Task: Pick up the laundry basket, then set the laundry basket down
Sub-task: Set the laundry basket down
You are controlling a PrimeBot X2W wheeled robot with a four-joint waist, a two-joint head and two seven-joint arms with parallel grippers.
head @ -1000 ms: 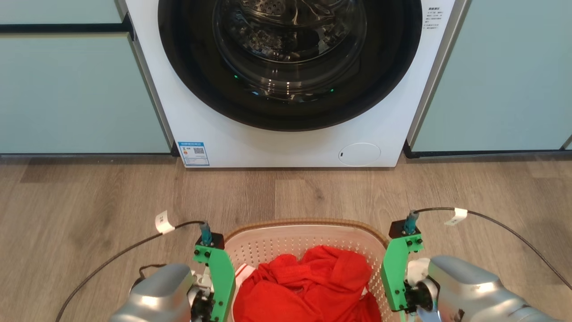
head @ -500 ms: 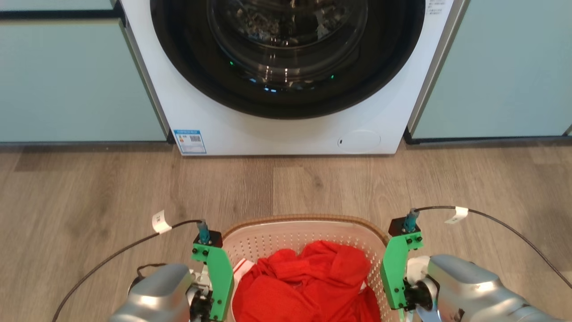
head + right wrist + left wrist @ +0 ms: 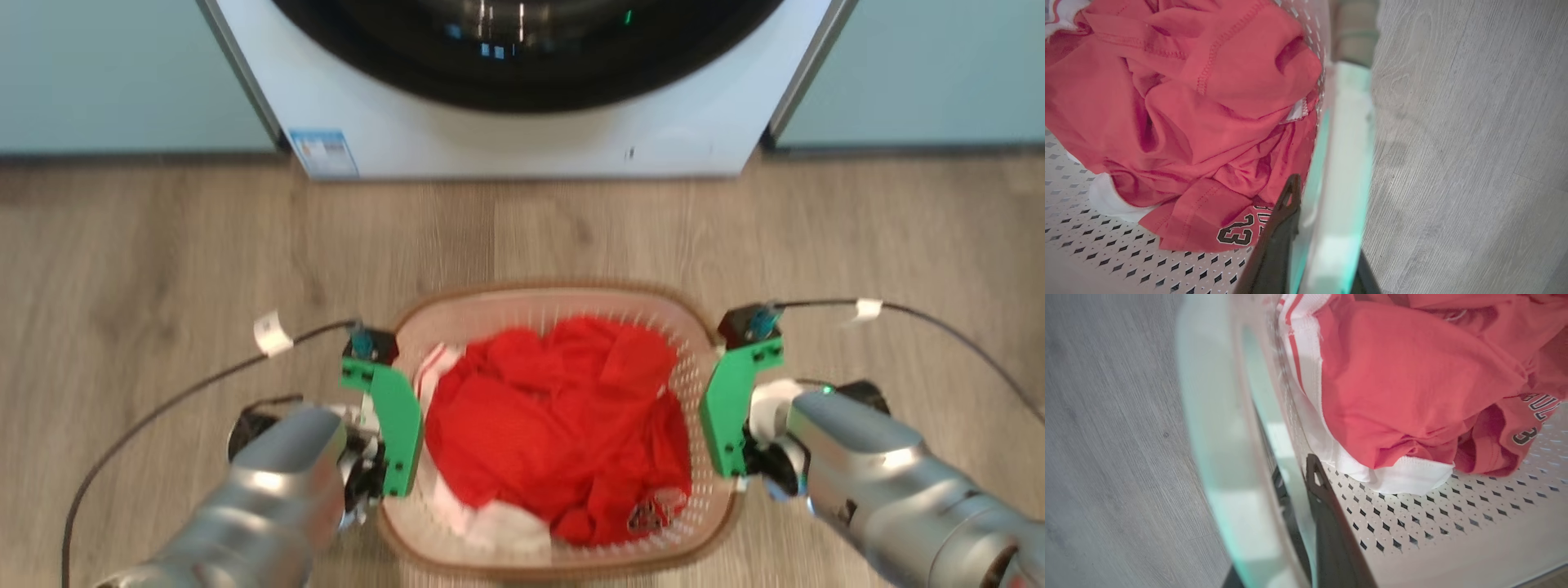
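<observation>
The left gripper (image 3: pixel 1306 477) and right gripper (image 3: pixel 1314 192) keep fingers (image 3: pixel 1331 522) clamped on opposite side handles (image 3: pixel 1216 449) of the laundry basket (image 3: pixel 555 291), which sits between the arms with wood floor (image 3: pixel 163 261) below. The grasp appears done. Whether the basket is lifted is unclear, and setting down remains. A red jersey (image 3: pixel 555 416) fills it. The washing machine (image 3: pixel 522 139) stands just ahead.

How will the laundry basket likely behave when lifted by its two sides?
The laundry basket looks like thin perforated plastic: probably light, walls perhaps flexing slightly. The red garment inside is loose cloth, likely adding little weight. Held at opposite sides, it may rock forward or back.
</observation>
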